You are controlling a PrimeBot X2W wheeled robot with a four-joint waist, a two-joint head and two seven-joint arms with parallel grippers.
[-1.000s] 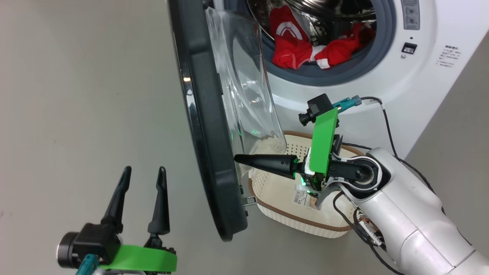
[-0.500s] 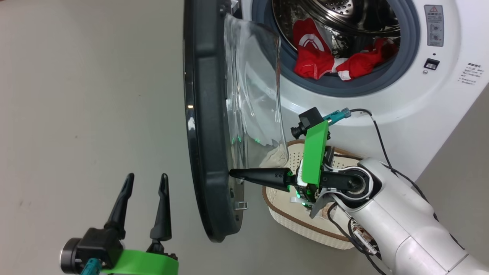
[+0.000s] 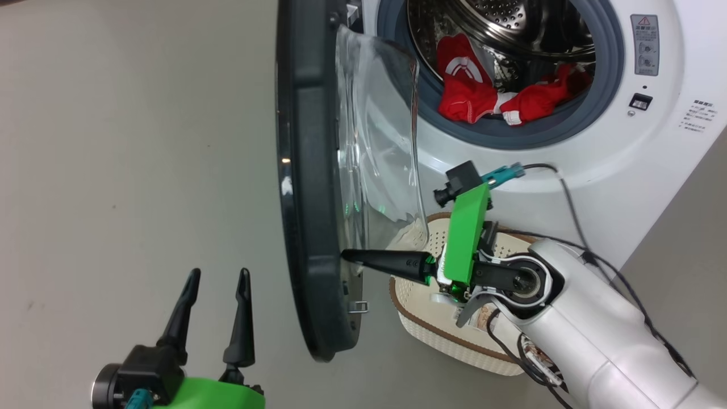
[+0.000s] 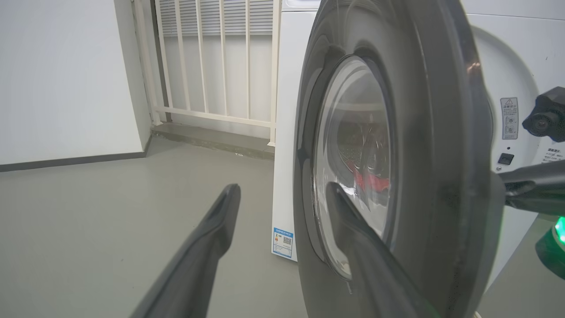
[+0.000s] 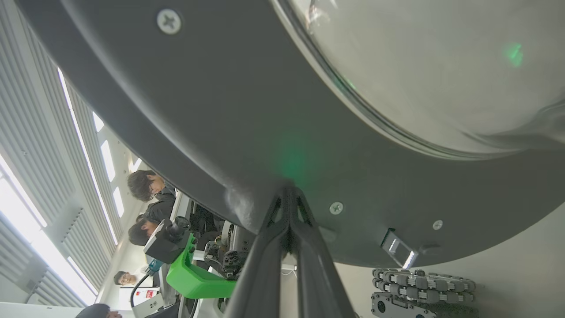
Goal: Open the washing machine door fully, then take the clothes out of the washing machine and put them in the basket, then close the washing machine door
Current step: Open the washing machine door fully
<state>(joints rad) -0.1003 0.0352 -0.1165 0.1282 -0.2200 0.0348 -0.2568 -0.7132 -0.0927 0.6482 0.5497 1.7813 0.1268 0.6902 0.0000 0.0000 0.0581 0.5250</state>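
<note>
Your right claw (image 3: 346, 255) pressed together, tip against washing machine door (image 3: 306, 170), your left claw (image 3: 219, 274) spread, clothes (image 3: 471, 96) in drum (image 3: 511, 28).

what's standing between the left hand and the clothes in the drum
The washing machine door, standing open edge-on to the head view, is between the open left hand and the clothes in the drum. The shut right hand touches the door's inner rim.

You have two grippers, the left gripper (image 3: 219, 275) and the right gripper (image 3: 344, 255); one washing machine door (image 3: 309, 170) at its tips, one basket (image 3: 437, 341) below it, one washing machine (image 3: 653, 162), and clothes (image 3: 466, 96) in two red bundles beyond.
</note>
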